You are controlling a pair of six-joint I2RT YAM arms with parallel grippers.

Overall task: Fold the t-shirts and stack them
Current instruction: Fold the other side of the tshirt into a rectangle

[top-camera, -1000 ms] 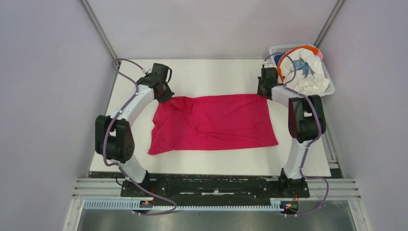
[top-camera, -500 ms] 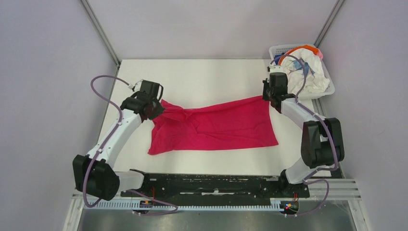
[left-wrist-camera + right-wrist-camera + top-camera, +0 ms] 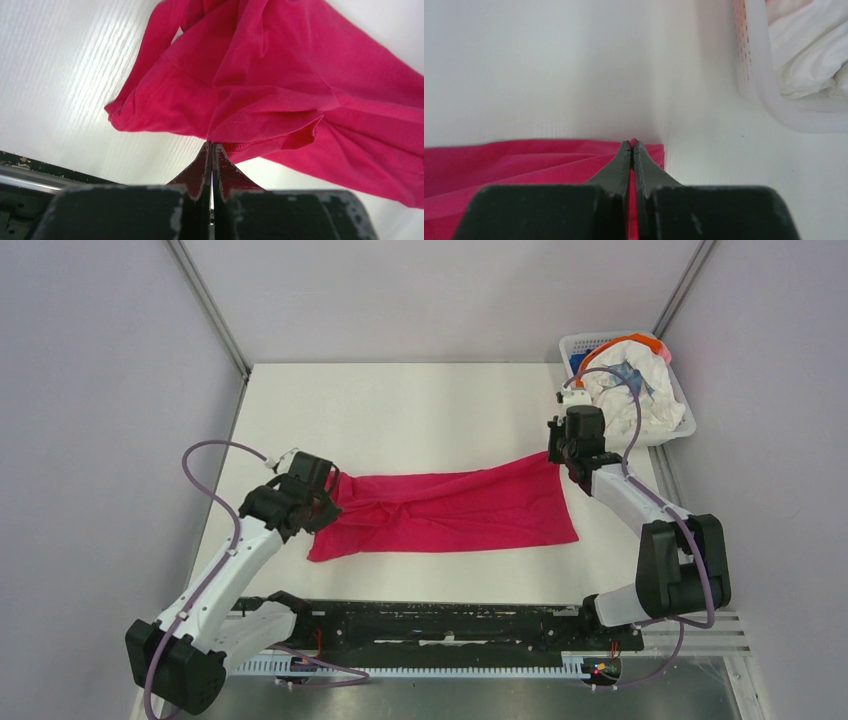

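A magenta-red t-shirt (image 3: pixel 450 510) lies across the middle of the white table, its far edge lifted off the surface. My left gripper (image 3: pixel 325 492) is shut on its far left corner; the left wrist view shows the cloth (image 3: pixel 280 80) pinched at the gripper (image 3: pixel 211 146). My right gripper (image 3: pixel 556 454) is shut on its far right corner; the right wrist view shows the red cloth (image 3: pixel 524 160) pinched at the gripper (image 3: pixel 632 144). A white t-shirt with blue print (image 3: pixel 630 390) and an orange one (image 3: pixel 648 341) lie in the basket.
A white plastic basket (image 3: pixel 680 426) stands at the far right corner of the table, also in the right wrist view (image 3: pixel 769 95). Metal frame posts rise at both far corners. A black rail runs along the near edge (image 3: pixel 450 620).
Both grippers have pulled the shirt's far edge toward the near side, the left one much farther. The cloth is now folded into a narrower band.
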